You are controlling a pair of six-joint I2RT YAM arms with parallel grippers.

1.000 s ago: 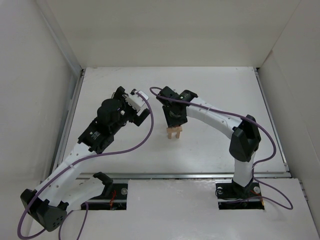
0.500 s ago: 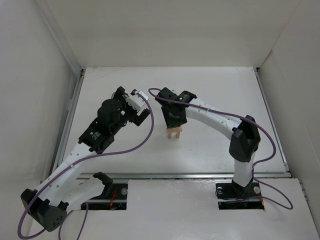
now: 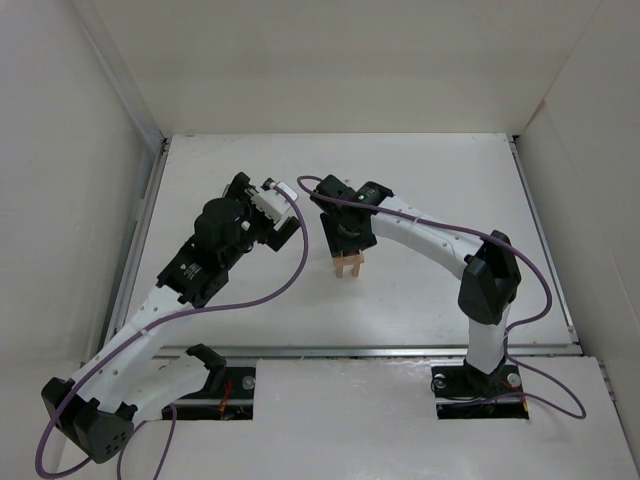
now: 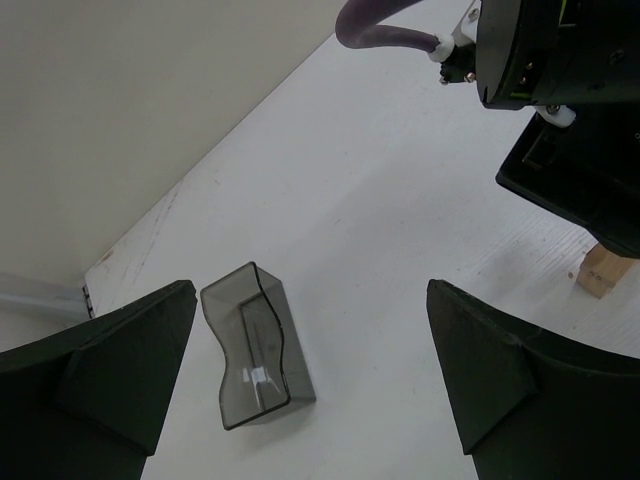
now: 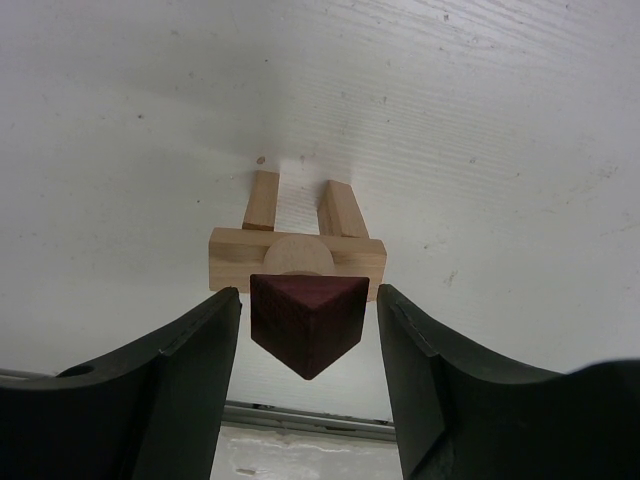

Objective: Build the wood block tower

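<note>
Your right claw (image 5: 308, 300) stands open around the top of the wood block tower (image 3: 347, 266). Its two dark fingers (image 5: 180, 380) flank the dark red-brown block (image 5: 305, 318). A thin gap shows on each side, so neither finger touches it. Just beyond the block, as the wrist camera looks, lies the pale flat plank (image 5: 230, 262). A pale rounded piece (image 5: 298, 250) shows against the plank, right behind the block. Farther out from the claw, the two pale uprights (image 5: 262, 200) run side by side from the plank to the white worktop (image 5: 480, 120), with a slot of worktop between them. From overhead, you see the tower directly under this claw, standing on the worktop.

Your left claw (image 4: 310, 300) is spread wide and holds nothing. On the worktop beneath it, between its fingers, lies a translucent grey tray (image 4: 255, 345), closer to one finger than the other. Beyond the other finger, the right arm's black wrist (image 4: 570, 120) hangs over one of the uprights.
</note>
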